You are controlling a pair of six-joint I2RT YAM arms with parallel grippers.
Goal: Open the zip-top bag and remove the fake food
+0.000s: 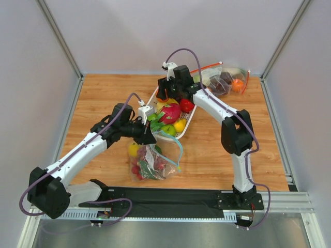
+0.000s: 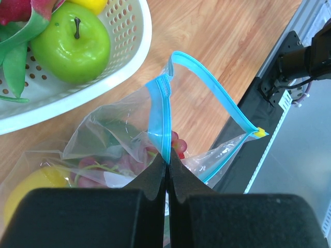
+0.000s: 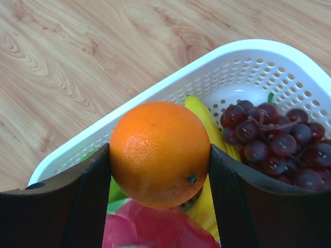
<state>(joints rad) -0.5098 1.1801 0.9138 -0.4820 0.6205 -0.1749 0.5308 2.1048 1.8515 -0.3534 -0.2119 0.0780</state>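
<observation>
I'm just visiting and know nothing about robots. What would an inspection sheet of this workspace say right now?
Surface: wooden table, black mat at near edge.
Job's things: zip-top bag open-mouthed, fake food inside; orange above the white basket.
Clutter: white basket holding fruit; second bag, red-orange zip, back right.
Grippers: left gripper shut on the bag's teal strip; right gripper clamps the orange.
Cables: purple cables loop along both arms.
Surroundings: pale walls, metal frame.
</observation>
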